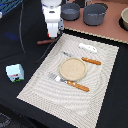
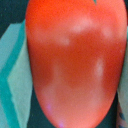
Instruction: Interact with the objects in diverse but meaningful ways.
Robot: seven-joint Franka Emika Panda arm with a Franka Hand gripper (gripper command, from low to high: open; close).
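Observation:
A red tomato [image 2: 75,60] fills the wrist view, held close between my fingers. In the exterior view my gripper [image 1: 52,35] hangs over the black table just left of the placemat's far left corner, and the tomato is hidden inside it. A dark brown stick [image 1: 45,42] lies on the black table just beside the gripper. A white oblong piece [image 1: 88,48] lies at the mat's far edge. A small white carton with green-blue print [image 1: 15,72] stands on the table at the exterior view's left.
A tan plate [image 1: 73,68] sits mid-mat, with a wooden-handled knife [image 1: 91,61] beyond it and a fork [image 1: 70,83] in front. Two grey pots [image 1: 95,14] [image 1: 70,11] stand at the back. A bowl [image 1: 125,20] is at the right edge.

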